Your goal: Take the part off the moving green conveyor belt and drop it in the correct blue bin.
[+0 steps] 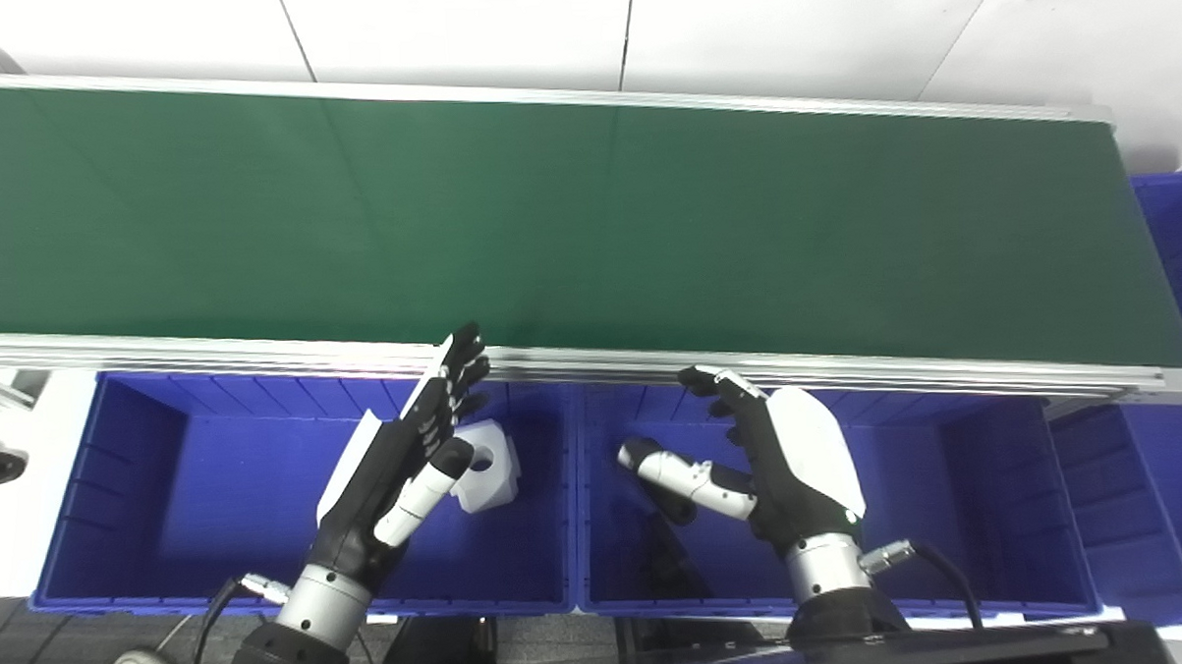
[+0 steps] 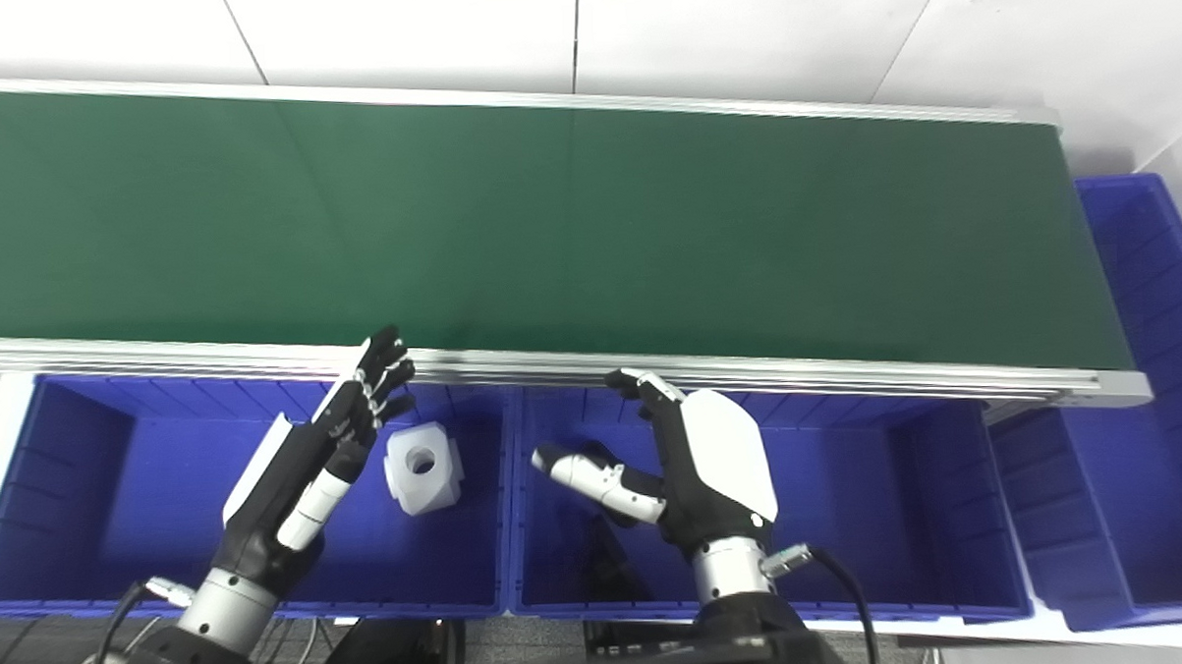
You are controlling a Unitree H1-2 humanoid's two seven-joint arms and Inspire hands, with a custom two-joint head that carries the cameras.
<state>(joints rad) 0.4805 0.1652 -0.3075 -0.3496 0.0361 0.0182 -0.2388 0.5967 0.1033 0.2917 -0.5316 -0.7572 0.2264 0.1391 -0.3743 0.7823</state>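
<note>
A white blocky part with a round hole [image 2: 421,468] lies on the floor of the left blue bin [image 2: 86,507], near its right wall. My left hand [image 2: 311,470] hovers open above that bin, fingers stretched toward the belt, the part just to its right and apart from it. My right hand [image 2: 684,466] is open over the middle blue bin [image 2: 902,518], thumb pointing left, holding nothing. The green conveyor belt [image 1: 587,224] carries no part in view.
A dark object [image 2: 604,558] lies in the middle bin under my right hand. A third blue bin [image 2: 1143,372] stands past the belt's right end. The belt's aluminium rail [image 1: 848,372] runs just behind both hands.
</note>
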